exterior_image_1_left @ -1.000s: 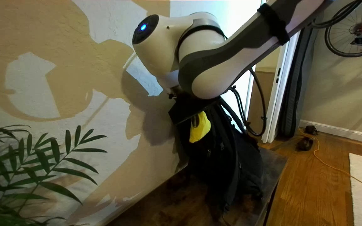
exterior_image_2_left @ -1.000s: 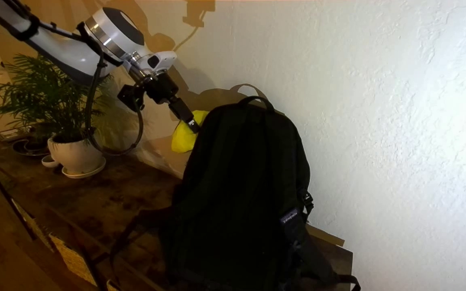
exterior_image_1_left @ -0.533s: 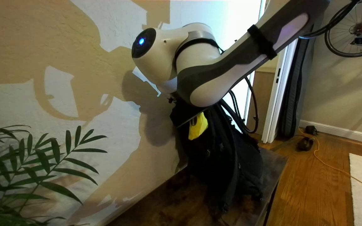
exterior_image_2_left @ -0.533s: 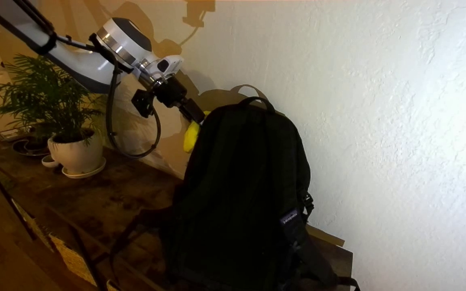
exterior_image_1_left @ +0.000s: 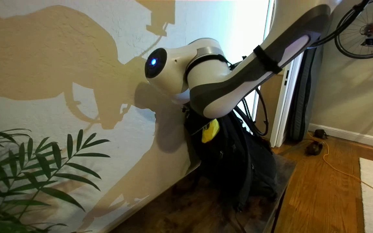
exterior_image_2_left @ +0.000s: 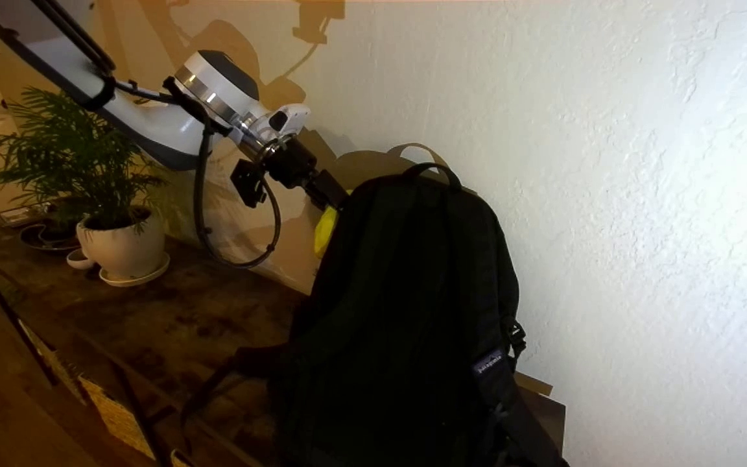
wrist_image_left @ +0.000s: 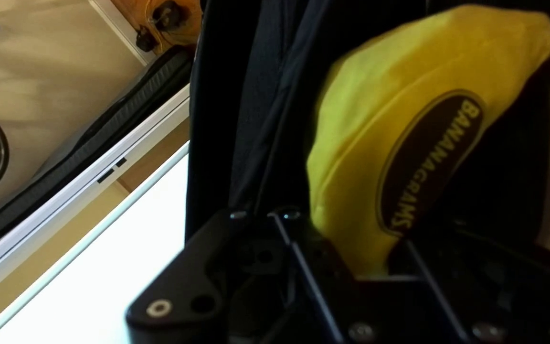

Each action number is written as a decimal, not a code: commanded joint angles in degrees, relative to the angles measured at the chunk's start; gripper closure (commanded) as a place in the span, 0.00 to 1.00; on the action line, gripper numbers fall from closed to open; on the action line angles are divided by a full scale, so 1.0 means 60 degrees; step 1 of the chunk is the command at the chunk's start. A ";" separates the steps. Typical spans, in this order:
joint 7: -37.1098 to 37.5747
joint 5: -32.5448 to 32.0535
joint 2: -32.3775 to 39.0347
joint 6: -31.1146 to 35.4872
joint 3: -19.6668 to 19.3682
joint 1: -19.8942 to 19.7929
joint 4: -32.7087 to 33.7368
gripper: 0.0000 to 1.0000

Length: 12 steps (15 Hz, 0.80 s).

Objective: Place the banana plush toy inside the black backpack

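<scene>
The yellow banana plush [wrist_image_left: 428,62] fills the right of the wrist view, its dark oval label showing. My gripper [wrist_image_left: 346,243] is shut on its lower end, between the black fingers. In both exterior views the banana [exterior_image_1_left: 210,131] [exterior_image_2_left: 325,232] shows as a small yellow patch at the backpack's upper edge. The black backpack [exterior_image_1_left: 254,168] [exterior_image_2_left: 399,311] stands upright near the wall; its dark fabric [wrist_image_left: 265,95] lies behind the banana in the wrist view. In an exterior view the fingertips [exterior_image_2_left: 342,200] meet the backpack's upper side. I cannot tell whether the banana is inside the opening.
The backpack stands on a dark wooden tabletop [exterior_image_2_left: 218,311] against a textured wall [exterior_image_2_left: 639,194]. A potted plant [exterior_image_2_left: 120,246] stands at the table's far end. A strap [exterior_image_2_left: 218,383] trails over the table. A cable loop [exterior_image_2_left: 244,263] hangs from the wrist.
The arm has moved toward the backpack with the banana held. The backpack has shifted slightly right in both exterior views. Less of the banana shows beside it.
</scene>
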 commanded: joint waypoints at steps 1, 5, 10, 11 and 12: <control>-0.0233 -0.0644 0.0250 -0.0309 -0.0120 -0.0136 0.0330 0.84; -0.0221 -0.0896 0.0386 -0.0260 -0.0036 -0.0163 0.0373 0.46; -0.0210 -0.1194 0.0355 -0.0227 0.0073 -0.0102 0.0336 0.15; -0.0207 -0.1276 0.0325 -0.0217 0.0094 -0.0084 0.0308 0.08; -0.0202 -0.1346 0.0305 -0.0204 0.0126 -0.0075 0.0297 0.02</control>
